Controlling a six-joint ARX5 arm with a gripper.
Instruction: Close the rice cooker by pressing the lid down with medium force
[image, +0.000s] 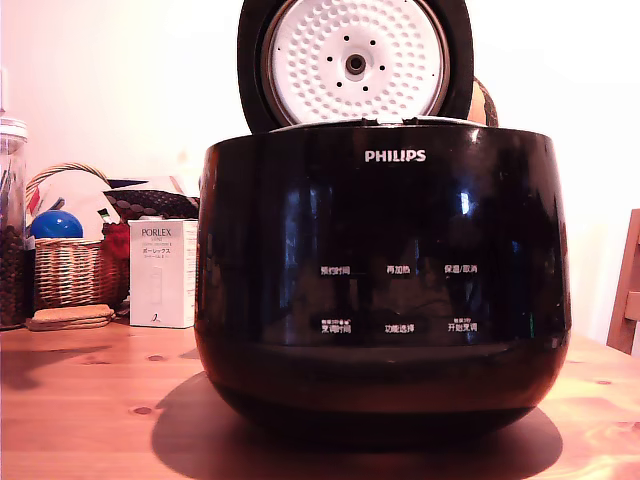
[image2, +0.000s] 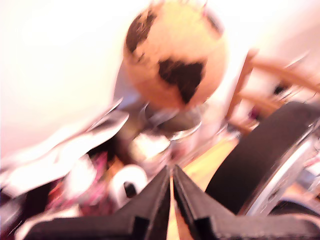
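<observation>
The rice cooker (image: 382, 280) is a big glossy black pot with a white PHILIPS logo, filling the middle of the exterior view on a wooden table (image: 80, 410). Its lid (image: 355, 60) stands raised behind the pot, the white perforated underside facing the camera. The arm does not show in the exterior view. In the blurred wrist view my gripper (image2: 171, 175) is shut, its black fingers meeting at a thin slit with nothing between them. The lid's black rim (image2: 260, 160) lies close beside the fingers.
On the exterior view's left stand a white PORLEX box (image: 162, 272), a wicker basket (image: 68, 268) with a blue ball (image: 56, 224), and a jar (image: 12, 230). A wooden chair (image: 627, 290) sits at the right edge. A globe (image2: 175, 55) shows in the wrist view.
</observation>
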